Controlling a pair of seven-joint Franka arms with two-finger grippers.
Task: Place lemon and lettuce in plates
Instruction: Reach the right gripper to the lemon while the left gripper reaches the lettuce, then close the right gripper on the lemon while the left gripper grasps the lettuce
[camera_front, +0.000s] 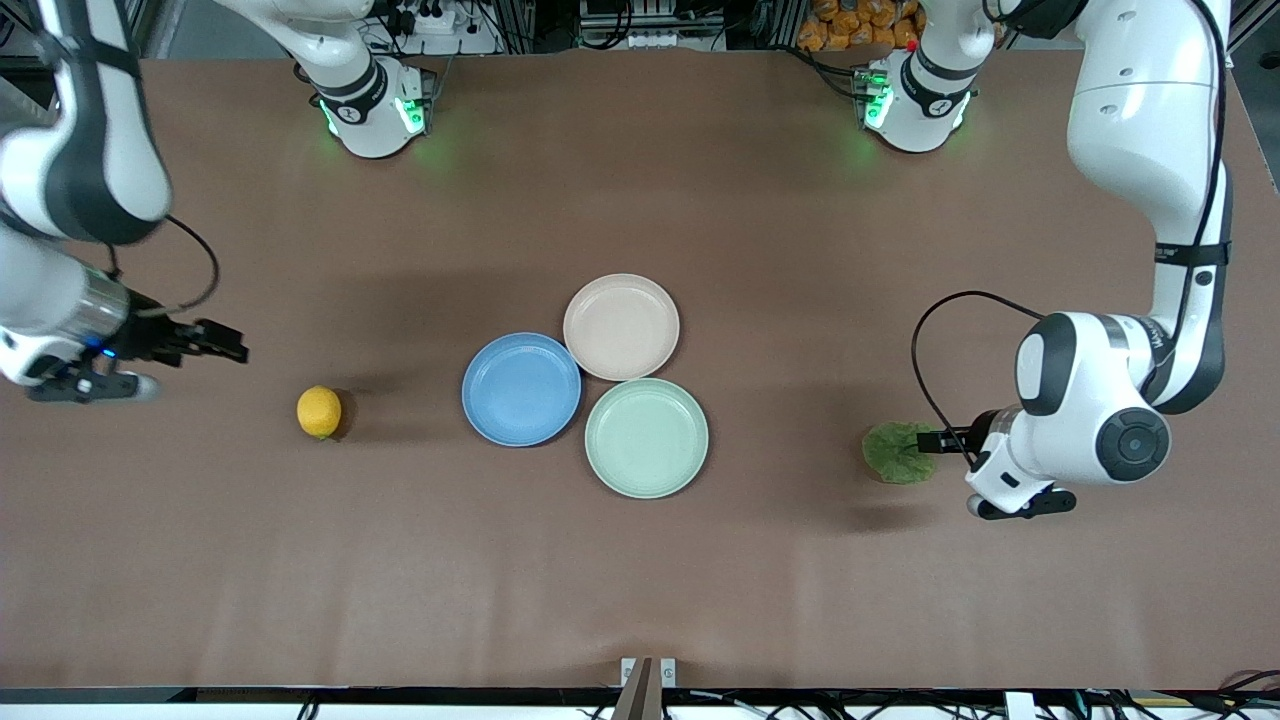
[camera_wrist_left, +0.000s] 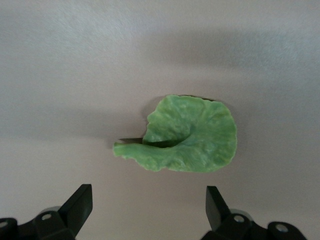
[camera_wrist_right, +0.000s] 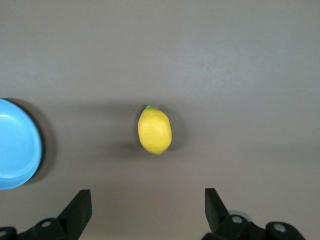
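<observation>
The lettuce (camera_front: 898, 452) lies flat on the desk (camera_front: 640, 580), well apart from the mint plate (camera_front: 647, 438), toward the left arm's end. The left gripper (camera_wrist_left: 149, 202) hovers just beside and over it, fingers spread wide and empty. A thin leaf pressed to a flat surface gives the fingers little to bite on; they may scrape the desk or close over the leaf without catching it, and the raised stem looks like the better hold.

The lemon (camera_front: 319, 411) sits toward the right arm's end, apart from the blue plate (camera_front: 521, 389). The right gripper (camera_wrist_right: 148, 205) is up in the air, wide and empty, not yet over the fruit. A round fruit may roll or squirt out if the fingers close off-centre.

The blue, beige (camera_front: 621, 326) and mint plates touch in a cluster, all empty; a sloppy release could land in the mint plate, which is likely not a target, or nudge a neighbour.

The desk is covered in plain brown matting. Above the arm bases, cables, metal framing and a pile of orange items show.
</observation>
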